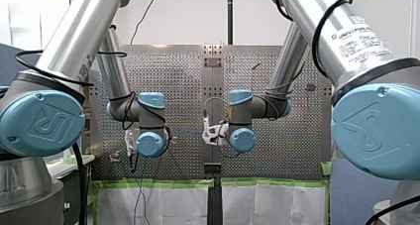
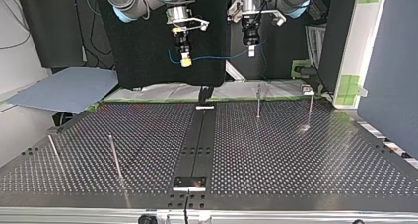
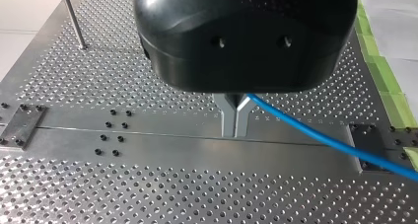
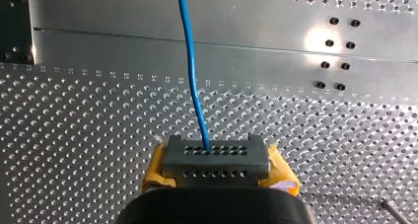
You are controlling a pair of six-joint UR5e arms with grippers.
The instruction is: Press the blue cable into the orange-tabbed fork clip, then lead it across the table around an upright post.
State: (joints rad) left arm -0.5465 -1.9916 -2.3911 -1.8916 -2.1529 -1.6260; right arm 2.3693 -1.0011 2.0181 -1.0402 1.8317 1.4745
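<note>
Both clamped on thin, flexible blue cable [image 4: 189, 61]: black metal-fingered left gripper [image 3: 235, 118], cable trailing toward 4 o'clock; yellow-padded right gripper [image 4: 214, 157]. Probably light, limp, slippery; best held close, taut.

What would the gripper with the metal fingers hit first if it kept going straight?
My left gripper, shut on the blue cable, points down at the table. It would probably meet the smooth metal strip along its middle first; nothing else shows in that line.
</note>
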